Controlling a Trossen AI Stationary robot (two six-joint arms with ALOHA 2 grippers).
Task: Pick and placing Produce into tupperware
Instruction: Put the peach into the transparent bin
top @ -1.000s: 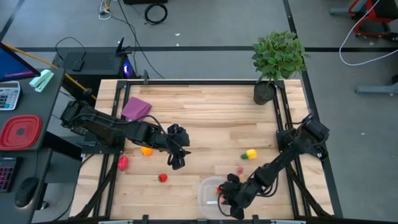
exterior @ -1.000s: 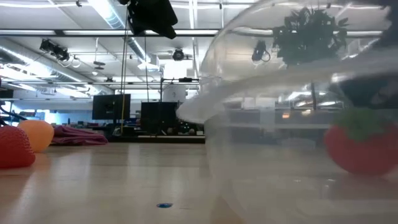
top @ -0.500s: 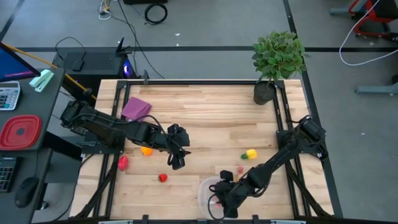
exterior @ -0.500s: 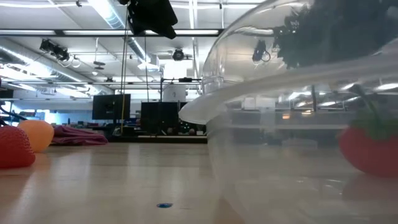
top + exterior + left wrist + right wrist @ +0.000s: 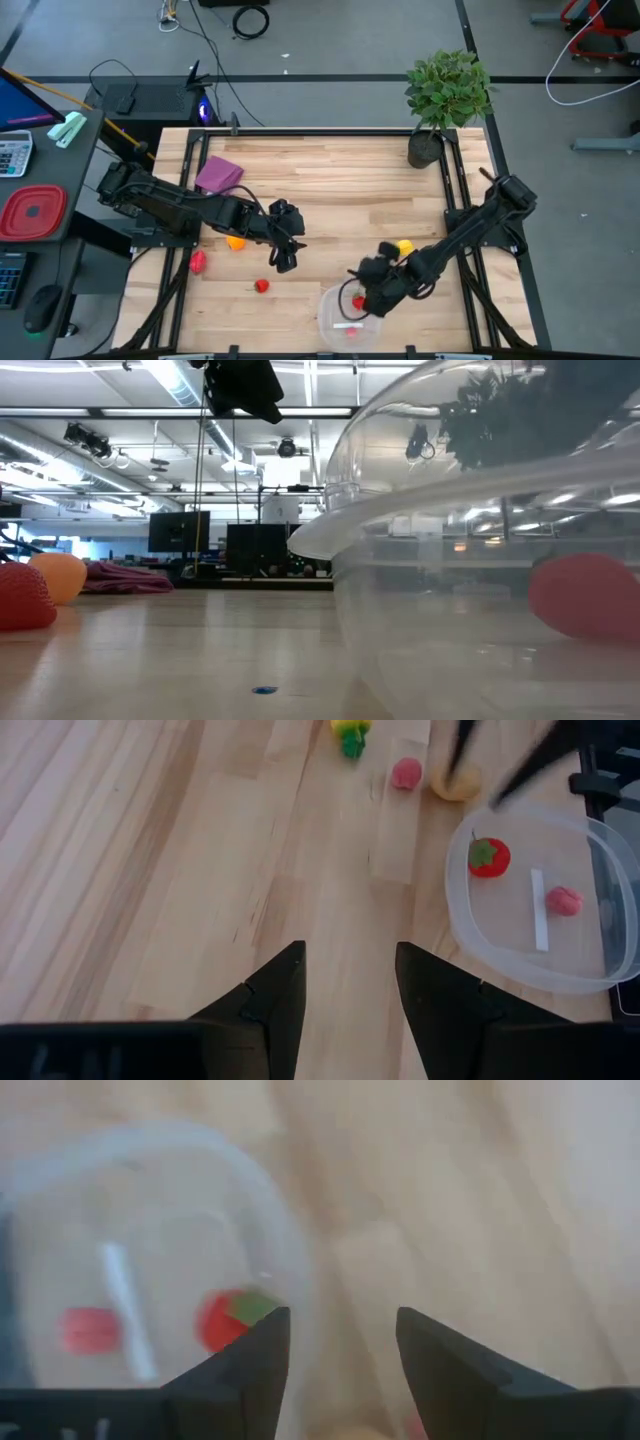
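Note:
The tupperware point(image 5: 335, 318), a clear round tub, stands at the table's near edge. A red strawberry point(image 5: 488, 857) and a pink piece point(image 5: 564, 901) lie on its floor. My right gripper point(image 5: 358, 290) hangs open just above the tub's far rim, holding nothing. My left gripper point(image 5: 283, 255) is open over bare wood left of the tub. More produce lies on the table: a pink piece point(image 5: 406, 773), a tan one point(image 5: 455, 785), a yellow one point(image 5: 404, 246), a strawberry point(image 5: 261, 286), an orange one point(image 5: 236, 242) and a red one point(image 5: 197, 262).
A folded purple cloth point(image 5: 218, 174) lies at the far left. A potted plant point(image 5: 446, 95) stands at the far right corner. A dark frame rail point(image 5: 460, 190) runs along the table's sides. Bare wood stretches across the middle and far part.
My right gripper has let go of the pink piece, which now lies on the tub's floor. It has risen out of the tub and drawn back toward the table's far edge. My left arm has kept still.

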